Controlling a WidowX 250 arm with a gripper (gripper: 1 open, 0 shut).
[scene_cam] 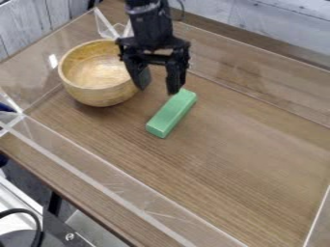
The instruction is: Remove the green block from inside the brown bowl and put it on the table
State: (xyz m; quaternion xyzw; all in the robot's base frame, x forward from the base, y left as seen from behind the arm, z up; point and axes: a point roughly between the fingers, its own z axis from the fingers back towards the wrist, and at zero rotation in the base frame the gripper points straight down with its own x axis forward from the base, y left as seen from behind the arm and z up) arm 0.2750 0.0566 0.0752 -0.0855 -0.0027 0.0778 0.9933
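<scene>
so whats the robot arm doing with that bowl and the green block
The robot arm isn't visibly holding either one. The green block lies on the wooden tabletop, outside the tan wooden bowl. The arm's open fingers hang between the two, near the bowl's rim and the block's far end; whether they touch either is hard to tell.

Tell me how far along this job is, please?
The job looks barely started: the green block hasn't moved and lies on the table beside the brown bowl. Nothing appears to be in hand; the open gripper is just above the block's far end. Probably the next step is for the arm to reach the block.
</scene>
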